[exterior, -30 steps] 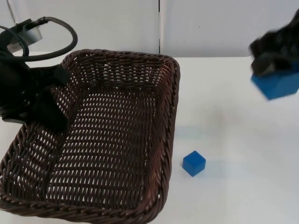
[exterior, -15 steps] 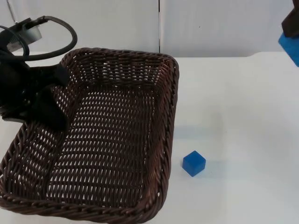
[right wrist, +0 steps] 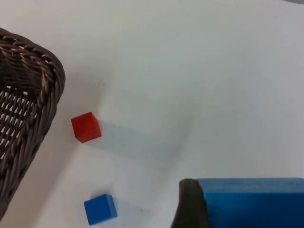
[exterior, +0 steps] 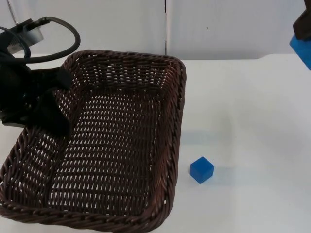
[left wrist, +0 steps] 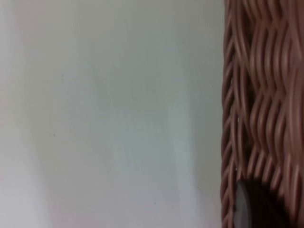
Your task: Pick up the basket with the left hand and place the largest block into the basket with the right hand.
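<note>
Two grippers, left gripper (exterior: 46,104) fingers clamping basket (exterior: 121,141) rim, right gripper (exterior: 303,29) fingers gripping large blue block (right wrist: 251,202)

Basket (exterior: 112,145): dark brown wicker, open weave with pale tabletop showing through the gaps; rim a thicker braided band. Under the left wrist camera the same weave read lighter, reddish-tan. Large block (right wrist: 251,202): solid bright blue, no markings, held against a black fingertip (right wrist: 190,204). Small cube (exterior: 201,170): same bright blue, plain faces. Smallest cube (right wrist: 86,127): plain red. Left gripper (exterior: 46,104): matte black. Tabletop (exterior: 243,107): white, unpatterned. Partition wall (exterior: 218,29): pale grey, one dark vertical seam.
</note>
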Robot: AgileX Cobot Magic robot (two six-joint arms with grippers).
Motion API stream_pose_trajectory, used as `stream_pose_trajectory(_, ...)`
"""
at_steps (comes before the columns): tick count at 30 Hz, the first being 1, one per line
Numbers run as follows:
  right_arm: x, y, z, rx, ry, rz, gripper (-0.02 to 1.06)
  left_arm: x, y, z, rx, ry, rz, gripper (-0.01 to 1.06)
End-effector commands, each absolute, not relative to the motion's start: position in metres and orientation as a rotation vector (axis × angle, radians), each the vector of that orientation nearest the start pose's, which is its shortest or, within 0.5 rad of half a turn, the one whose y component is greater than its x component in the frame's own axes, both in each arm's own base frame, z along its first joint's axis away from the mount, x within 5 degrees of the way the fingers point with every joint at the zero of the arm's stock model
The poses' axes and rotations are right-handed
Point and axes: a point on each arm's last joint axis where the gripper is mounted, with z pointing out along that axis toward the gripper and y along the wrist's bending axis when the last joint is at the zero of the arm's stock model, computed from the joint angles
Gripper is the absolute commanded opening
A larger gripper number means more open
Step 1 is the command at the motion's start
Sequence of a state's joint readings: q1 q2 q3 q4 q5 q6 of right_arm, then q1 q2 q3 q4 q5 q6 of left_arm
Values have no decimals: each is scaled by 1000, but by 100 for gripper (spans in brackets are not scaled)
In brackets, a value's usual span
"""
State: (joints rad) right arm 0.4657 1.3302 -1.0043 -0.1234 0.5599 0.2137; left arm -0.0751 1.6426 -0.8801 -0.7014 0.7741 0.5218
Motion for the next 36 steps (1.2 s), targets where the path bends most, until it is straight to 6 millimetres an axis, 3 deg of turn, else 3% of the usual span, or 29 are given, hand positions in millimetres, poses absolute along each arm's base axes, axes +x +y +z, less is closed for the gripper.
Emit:
stream_pose_trajectory(1,255,120,308,-392,2315,199,0,284,-66,189,145,2811,-722,0)
stream_pose_trajectory(4,256,122,310,-401,2298,210,0,284,-66,189,145,2811,-722,0)
stream_pose_trajectory(10,246,148,314,-567,2203,249,0,284,-66,189,145,2811,-722,0)
stream_pose_trajectory(18,226,196,326,-738,2076,370,0,284,-66,189,145,2811,-722,0)
stream_pose_trajectory(23,230,228,325,-829,2121,373,0,284,-66,189,143,2810,-724,0)
stream_pose_trajectory(31,247,284,300,-930,2148,383,0,284,-66,189,138,2808,-727,0)
stream_pose_trajectory(32,247,284,300,-930,2148,383,0,284,-66,189,138,2808,-727,0)
stream_pose_trajectory(36,259,307,277,-964,2180,370,0,284,-66,189,138,2808,-727,0)
